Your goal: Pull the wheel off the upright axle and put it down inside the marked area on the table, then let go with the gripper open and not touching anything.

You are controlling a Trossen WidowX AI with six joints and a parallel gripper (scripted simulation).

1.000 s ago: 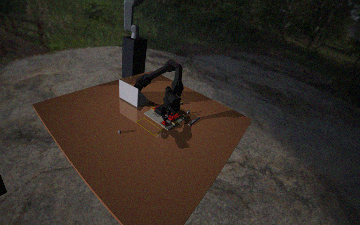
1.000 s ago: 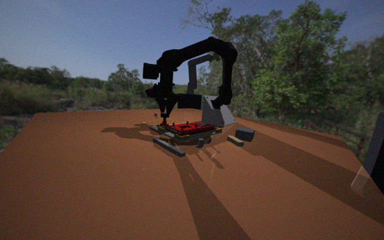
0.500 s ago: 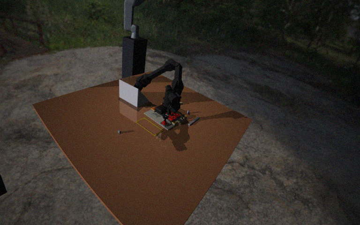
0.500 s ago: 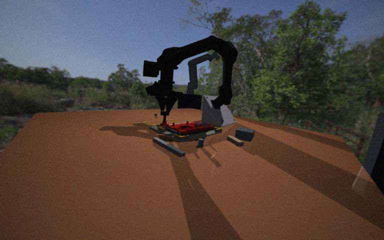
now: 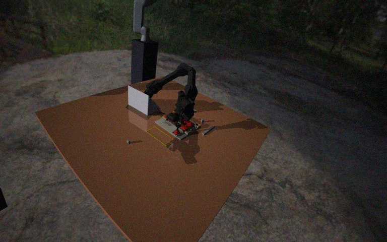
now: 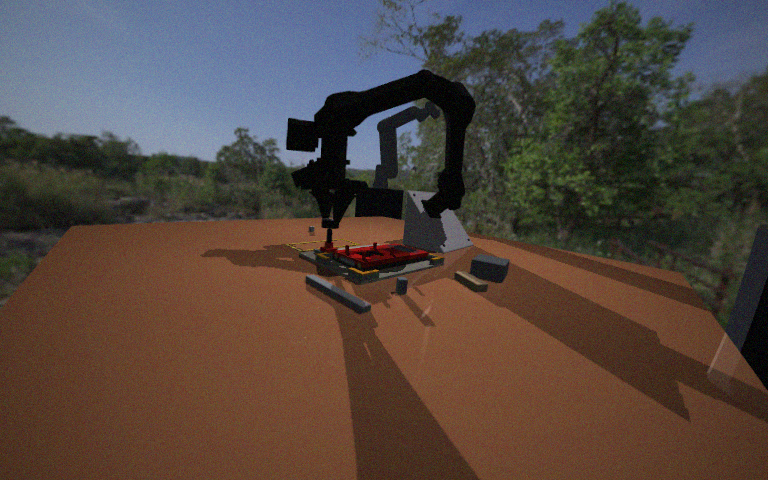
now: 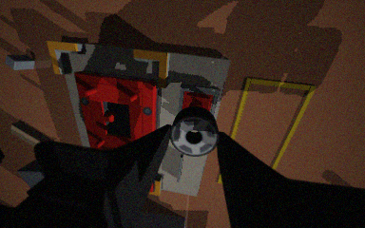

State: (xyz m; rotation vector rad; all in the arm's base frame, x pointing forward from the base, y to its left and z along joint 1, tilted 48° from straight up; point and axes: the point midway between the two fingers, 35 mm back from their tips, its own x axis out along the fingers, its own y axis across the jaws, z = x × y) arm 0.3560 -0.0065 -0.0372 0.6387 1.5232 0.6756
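Observation:
My gripper (image 5: 178,122) (image 6: 330,224) (image 7: 194,132) is shut on the wheel. The wheel (image 7: 182,140) is a grey spoked disc with a dark side and a dark centre hole, gripped on both sides and level. The dark upright axle (image 6: 329,236) rises from a small red base (image 5: 176,132) (image 6: 327,247) (image 7: 197,101). The wheel is high, at or just above the axle's top, clear of the red base. Whether the axle tip is still inside the hole cannot be told. The marked area, a yellow outline (image 5: 156,138) (image 7: 294,128), lies beside the board.
A grey board (image 5: 160,121) (image 7: 190,66) carries the red base and a larger red fixture (image 6: 396,259) (image 7: 147,90) with upright pegs and yellow corner pieces. Around it lie a grey bar (image 5: 208,130) (image 6: 338,294), a small cylinder (image 6: 401,285), a dark block (image 6: 489,268) and a white panel (image 5: 138,100).

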